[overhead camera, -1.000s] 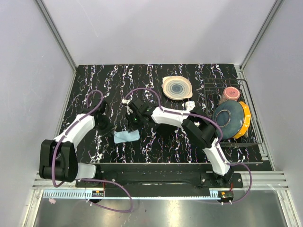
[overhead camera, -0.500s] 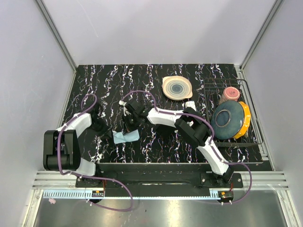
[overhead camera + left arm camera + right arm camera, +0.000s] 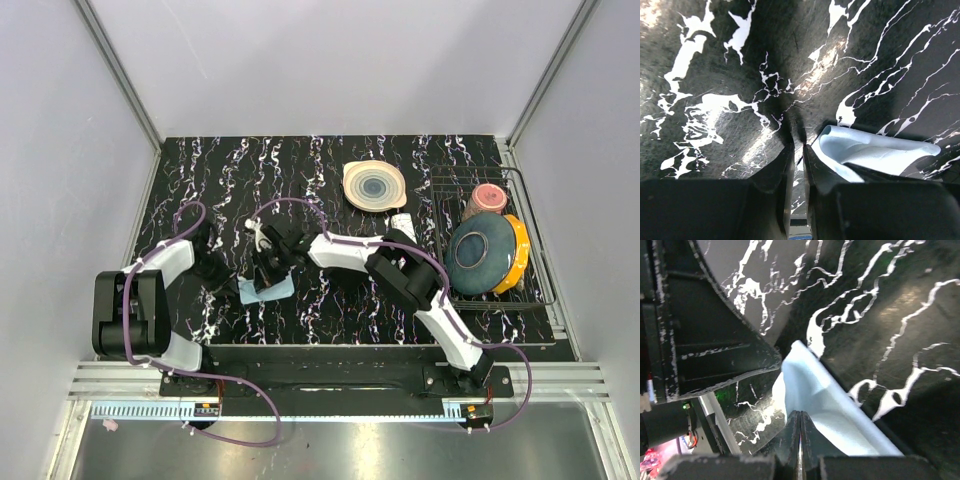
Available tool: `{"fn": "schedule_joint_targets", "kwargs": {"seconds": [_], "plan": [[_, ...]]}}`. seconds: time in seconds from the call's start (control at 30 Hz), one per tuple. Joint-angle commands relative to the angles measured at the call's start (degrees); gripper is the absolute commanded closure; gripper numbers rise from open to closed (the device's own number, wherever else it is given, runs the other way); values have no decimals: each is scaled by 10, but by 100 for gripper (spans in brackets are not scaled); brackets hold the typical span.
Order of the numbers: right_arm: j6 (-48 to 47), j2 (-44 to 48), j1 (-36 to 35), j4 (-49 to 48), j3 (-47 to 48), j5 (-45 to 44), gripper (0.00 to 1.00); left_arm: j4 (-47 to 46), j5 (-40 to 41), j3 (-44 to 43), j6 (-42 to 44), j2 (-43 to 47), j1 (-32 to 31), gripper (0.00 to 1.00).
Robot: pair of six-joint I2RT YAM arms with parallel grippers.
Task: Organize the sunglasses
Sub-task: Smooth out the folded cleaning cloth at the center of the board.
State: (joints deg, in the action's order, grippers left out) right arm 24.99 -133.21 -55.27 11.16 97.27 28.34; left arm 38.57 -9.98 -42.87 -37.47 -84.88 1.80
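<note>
1. Right claw [image 3: 799, 416]: fingers pressed together, tips at the edge of a pale blue cloth [image 3: 826, 401]. Cannot tell whether a fold is pinched.
2. Left claw [image 3: 796, 146]: all but closed, only a thin slit, nothing in it. The cloth lies just right of its tips, its near end cut off by the finger.
3. Sunglasses: not made out in any view; location cannot be told.
4. Dark wedge [image 3: 715, 340], left of the right claw: unidentifiable.
5. Both claws low over the marbled tabletop [image 3: 230, 170].
</note>
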Motion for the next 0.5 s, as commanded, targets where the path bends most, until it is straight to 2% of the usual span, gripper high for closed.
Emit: {"fn": "schedule_joint_targets", "kwargs": {"seconds": [0.0, 0.13, 0.27, 0.37, 0.4, 0.47], "plan": [[-20, 23, -12, -33, -1, 57, 93, 9, 69, 2, -12, 34, 3, 83], [-31, 27, -17, -30, -6, 59, 92, 35, 136, -2, -26, 86, 2, 83], [-42, 46, -17, -16, -16, 27, 91, 49, 161, 2, -28, 130, 3, 78], [-39, 70, -16, 16, -18, -40, 88, 39, 125, 10, -10, 147, 1, 71], [-29, 77, -15, 25, -23, -89, 86, 26, 90, 15, -5, 151, 1, 68], [-15, 102, -5, 43, -36, -130, 79, 18, 66, 27, 3, 150, 0, 62]]}}
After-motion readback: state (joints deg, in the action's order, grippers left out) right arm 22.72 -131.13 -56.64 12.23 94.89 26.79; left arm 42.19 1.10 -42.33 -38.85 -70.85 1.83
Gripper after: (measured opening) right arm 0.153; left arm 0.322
